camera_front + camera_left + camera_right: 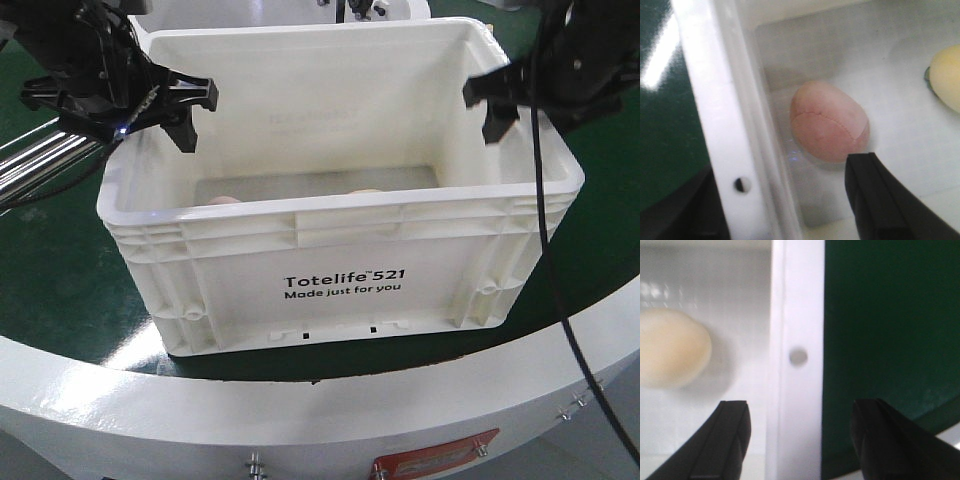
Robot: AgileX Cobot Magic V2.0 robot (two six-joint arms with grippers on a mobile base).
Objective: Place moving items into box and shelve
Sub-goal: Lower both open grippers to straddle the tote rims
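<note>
Held left gripper (pixel 118 115) and right gripper (pixel 799 410) wide open astride opposite side rims of the box (pixel 340 213), seemingly to clamp and lift it for shelving, with pinkish-brown ball (pixel 830 125) and pale yellow ball (pixel 670 347) already lying apart on its floor.

Lit brightly from overhead. Glaring on the table (pixel 665 130), washed out on the box (pixel 330 110) walls. Blurred in both wrist views; softly shadowed beside the yellow ball (pixel 670 347).

Below me, a glossy dark green tabletop (pixel 50 300) catches bright glare; its curved white front rim (pixel 120 400) carries a red plate (pixel 435 458).
</note>
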